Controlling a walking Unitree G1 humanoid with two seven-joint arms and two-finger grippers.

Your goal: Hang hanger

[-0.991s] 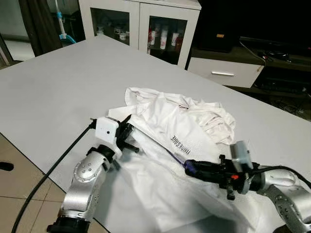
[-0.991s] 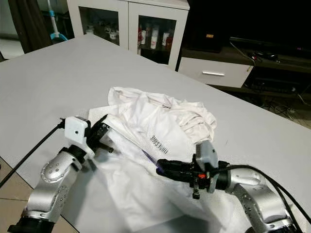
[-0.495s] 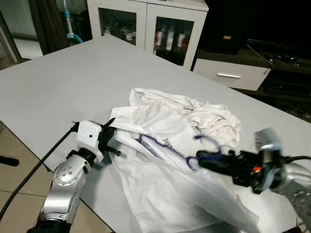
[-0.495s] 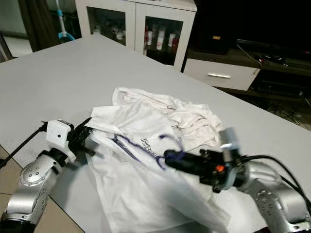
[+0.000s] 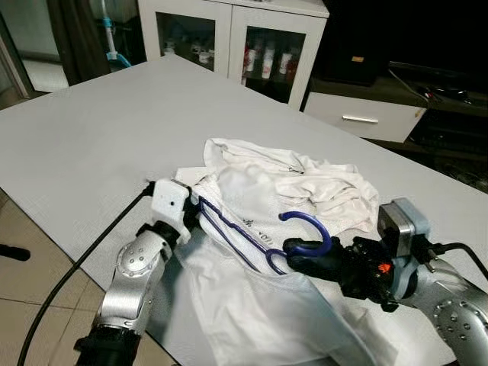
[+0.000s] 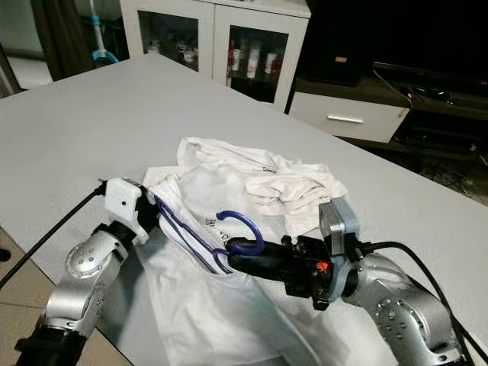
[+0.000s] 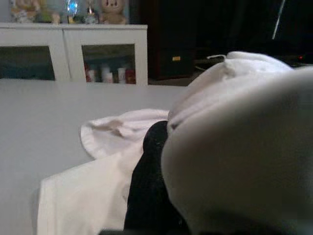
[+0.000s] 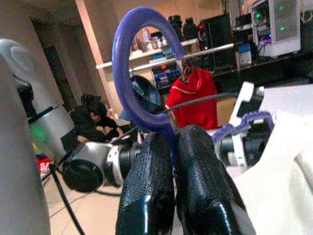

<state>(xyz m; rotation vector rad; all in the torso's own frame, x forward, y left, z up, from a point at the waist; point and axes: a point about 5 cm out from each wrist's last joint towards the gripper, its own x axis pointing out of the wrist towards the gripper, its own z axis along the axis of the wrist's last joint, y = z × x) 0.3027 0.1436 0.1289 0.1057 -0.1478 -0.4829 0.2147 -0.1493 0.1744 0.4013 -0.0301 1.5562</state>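
We cannot see one arm of the purple hanger [image 5: 252,238], hidden under the white shirt [image 5: 259,305], nor the left gripper's fingers [image 7: 149,186], buried in blurred cloth, and the shirt's lower hem is cut off by the frame's bottom edge.

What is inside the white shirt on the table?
A blue hanger sits inside the white shirt. Its hook and one arm show at the opening; the other arm is covered by cloth. The right gripper holds its neck.
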